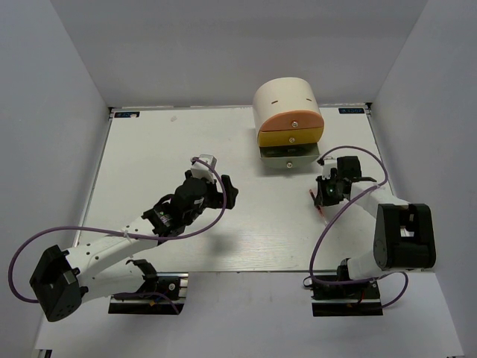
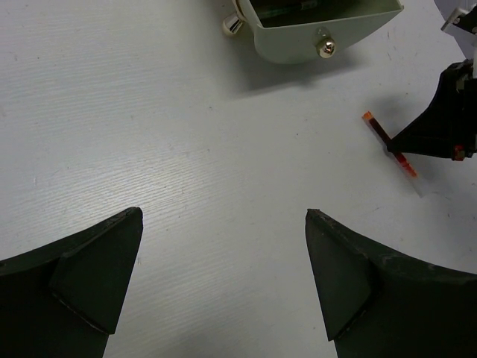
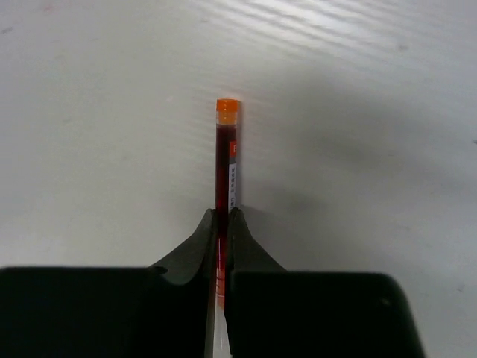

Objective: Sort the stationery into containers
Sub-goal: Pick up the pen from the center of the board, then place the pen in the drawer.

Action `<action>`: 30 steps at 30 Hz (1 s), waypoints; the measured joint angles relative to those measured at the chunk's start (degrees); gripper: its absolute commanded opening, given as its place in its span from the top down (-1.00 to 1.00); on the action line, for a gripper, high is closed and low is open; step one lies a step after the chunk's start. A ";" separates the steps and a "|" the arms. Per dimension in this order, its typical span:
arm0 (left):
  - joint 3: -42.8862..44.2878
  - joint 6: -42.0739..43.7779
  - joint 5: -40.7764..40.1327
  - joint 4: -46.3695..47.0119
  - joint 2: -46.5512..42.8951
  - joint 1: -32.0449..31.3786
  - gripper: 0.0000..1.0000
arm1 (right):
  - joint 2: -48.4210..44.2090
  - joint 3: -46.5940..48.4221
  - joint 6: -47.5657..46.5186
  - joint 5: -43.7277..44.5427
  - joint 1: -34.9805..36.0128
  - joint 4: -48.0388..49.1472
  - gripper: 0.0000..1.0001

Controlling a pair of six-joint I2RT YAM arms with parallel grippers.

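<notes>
A thin red pen (image 3: pixel 226 156) with an orange end cap sticks out ahead of my right gripper (image 3: pixel 225 215), which is shut on its shaft just above the white table. From above, the right gripper (image 1: pixel 326 195) sits at the right of the table, below the containers (image 1: pixel 287 112), a cream half-cylinder unit. The unit's pale green bottom drawer (image 1: pixel 289 155) is pulled open. My left gripper (image 1: pixel 223 195) hovers over the table's middle. Its jaws stand wide open in the left wrist view with nothing between them (image 2: pixel 223 216). That view also shows the red pen (image 2: pixel 376 128) and the open drawer (image 2: pixel 313 33).
The orange drawer (image 1: pixel 294 119) and the yellow drawer (image 1: pixel 291 136) are shut. The green drawer's knob (image 2: pixel 325 48) faces the arms. White walls close in the table on the left, back and right. Purple cables loop round both arm bases.
</notes>
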 measured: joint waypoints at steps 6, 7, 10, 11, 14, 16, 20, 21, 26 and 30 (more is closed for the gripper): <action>0.02 -0.02 0.07 0.72 0.70 0.00 -0.99 | -7.72 2.54 -9.03 -14.34 0.00 -9.51 1.00; 0.00 0.04 0.07 0.92 0.92 0.00 -0.99 | -8.85 3.76 -10.95 -17.00 0.00 -10.99 1.00; 0.02 0.09 0.15 1.42 1.44 0.00 -0.99 | -10.51 8.81 -17.42 -25.55 0.07 -14.56 1.00; 0.02 0.24 0.20 1.49 1.62 0.00 -0.99 | -10.49 10.73 -19.47 -27.96 0.15 -15.23 1.00; 0.02 0.48 0.22 1.55 1.75 0.00 -0.99 | -10.32 15.04 -25.03 -32.96 0.44 -15.15 1.00; 0.02 0.52 0.24 1.68 1.75 0.00 -0.99 | -9.14 17.64 -28.37 -34.49 0.90 -14.32 1.00; 0.02 0.68 0.24 1.68 1.75 0.00 -0.99 | -1.64 26.27 -34.69 -35.06 2.05 -13.05 1.00; 0.02 0.68 0.26 1.68 1.75 0.00 -0.99 | 0.57 28.98 -36.46 -34.97 2.36 -12.76 1.00; 0.02 0.70 0.26 1.68 1.75 0.00 -0.99 | 9.77 39.21 -46.56 -33.38 3.91 -11.41 1.00; 0.02 0.70 0.26 1.68 1.75 0.00 -0.99 | 14.78 43.85 -56.87 -31.39 5.33 -13.73 1.00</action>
